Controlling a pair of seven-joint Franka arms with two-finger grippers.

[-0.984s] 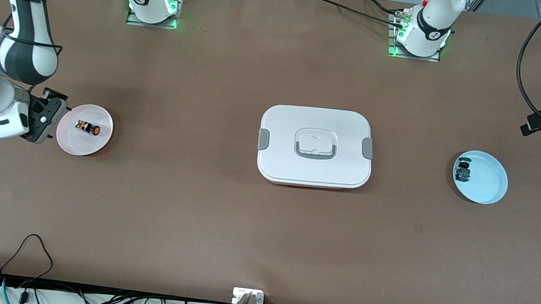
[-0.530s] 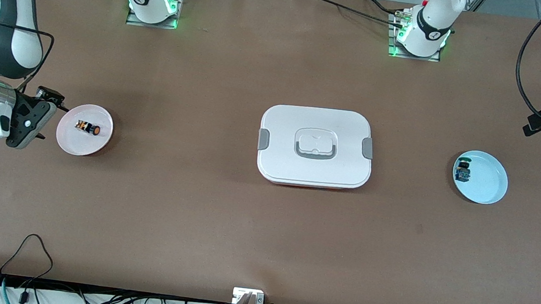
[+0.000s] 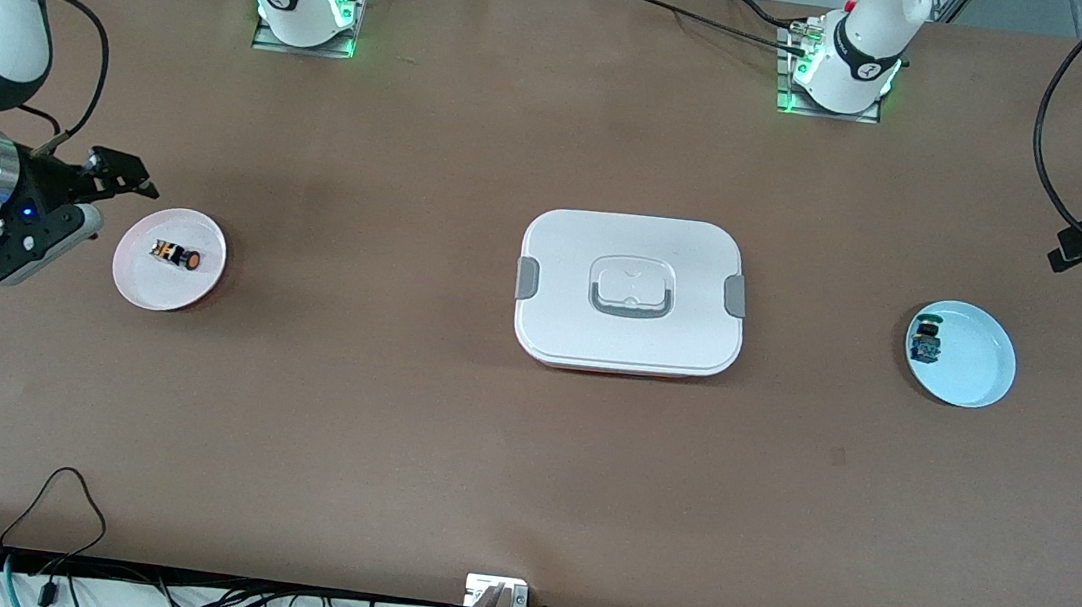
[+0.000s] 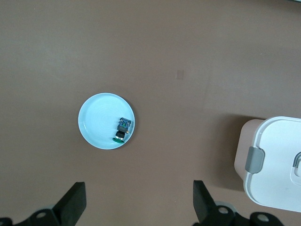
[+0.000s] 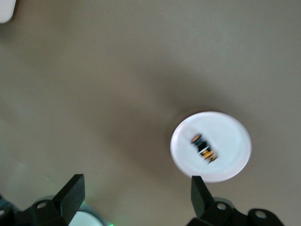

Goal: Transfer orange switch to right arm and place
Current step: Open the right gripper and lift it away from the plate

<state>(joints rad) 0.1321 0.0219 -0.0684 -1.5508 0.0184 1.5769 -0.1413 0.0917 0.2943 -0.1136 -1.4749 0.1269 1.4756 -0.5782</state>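
So two plates on the bench (image 3: 387, 428): the orange switch (image 3: 175, 255) sat in the pink plate (image 3: 200, 293) at the right arm's end, one green-capped switch (image 3: 925, 344) in the blue plate (image 3: 981, 375). Right end effector (image 5: 134, 190) hung spread over the bench beside the pink plate, left end effector (image 4: 139, 205) spread too

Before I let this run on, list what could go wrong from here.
1. The orange switch lies loose on the pink plate; it could roll if the plate is bumped.
2. The open right gripper hangs beside the plate's rim and might clip it.
3. The open left gripper is off to the side of the blue plate.
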